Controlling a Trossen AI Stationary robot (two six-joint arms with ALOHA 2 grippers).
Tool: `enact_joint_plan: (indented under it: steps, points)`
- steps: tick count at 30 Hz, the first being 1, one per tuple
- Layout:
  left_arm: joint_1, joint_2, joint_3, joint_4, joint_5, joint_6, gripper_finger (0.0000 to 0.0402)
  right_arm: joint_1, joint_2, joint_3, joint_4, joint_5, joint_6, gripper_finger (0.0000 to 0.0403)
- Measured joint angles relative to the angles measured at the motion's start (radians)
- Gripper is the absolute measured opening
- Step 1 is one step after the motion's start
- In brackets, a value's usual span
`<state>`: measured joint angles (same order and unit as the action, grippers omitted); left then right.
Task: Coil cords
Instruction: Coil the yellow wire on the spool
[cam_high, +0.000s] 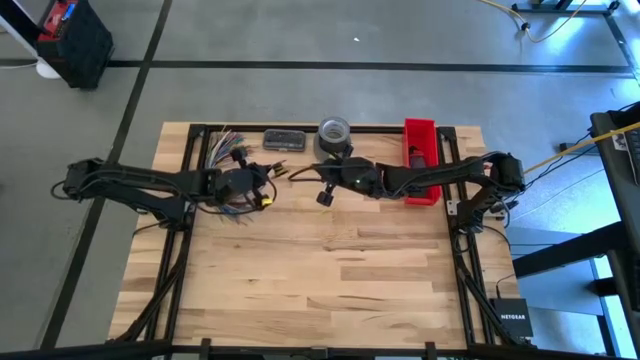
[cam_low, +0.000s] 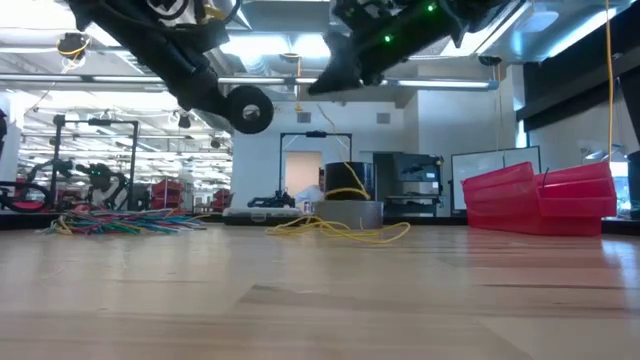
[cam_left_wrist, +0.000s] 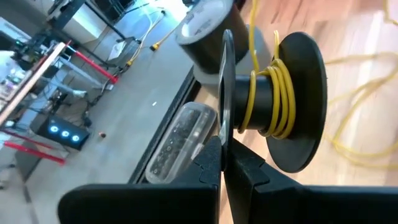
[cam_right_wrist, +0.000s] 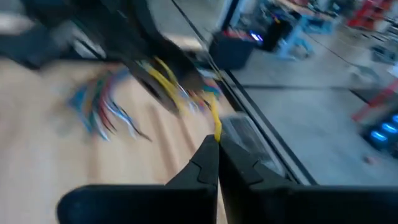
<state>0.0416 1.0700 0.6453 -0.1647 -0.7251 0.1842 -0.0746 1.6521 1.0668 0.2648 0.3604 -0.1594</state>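
Note:
My left gripper (cam_high: 262, 196) is shut on a black spool (cam_left_wrist: 292, 99) with yellow cord (cam_left_wrist: 277, 93) wound round its core, held above the table left of centre. My right gripper (cam_high: 325, 196) comes from the right and is shut on the same yellow cord (cam_right_wrist: 216, 127) a short way from the spool. More of the yellow cord (cam_low: 340, 230) lies in loose loops on the table. A bundle of multicoloured cords (cam_high: 228, 148) lies on the table at the far left. My left gripper pinches the rim of the spool's thin near flange (cam_left_wrist: 226, 118) between its two fingers, coming from the table's left. The spool is lifted clear of the table. My right gripper pinches the yellow cord (cam_right_wrist: 217, 132) at its fingertips, coming from the table's right. The cord runs on from the fingers toward the spool.
A grey tape roll (cam_high: 333, 130) and a clear plastic box (cam_high: 284, 140) stand at the far edge. A red bin (cam_high: 421, 150) stands at the far right. The near half of the wooden table (cam_high: 320, 290) is bare wood.

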Motion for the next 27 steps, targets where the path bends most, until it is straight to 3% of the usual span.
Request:
enact_joint_plan:
  steps: [6,11,23,27]
  points:
    - [0.007,0.077,0.0,0.154,0.019,-0.027,0.0,0.012,0.059,0.0,0.182,-0.133,0.058,0.0005]
    - [0.007,0.137,0.0,0.305,0.015,-0.043,0.0,0.011,0.114,0.0,0.287,-0.17,0.08,0.0005]
    - [0.005,0.154,0.0,0.413,0.017,-0.024,0.0,0.049,0.219,0.06,0.36,-0.159,0.05,0.0005]
    - [-0.019,0.105,0.0,0.405,0.016,-0.007,0.0,0.049,0.237,0.062,0.323,-0.105,0.035,0.0005]
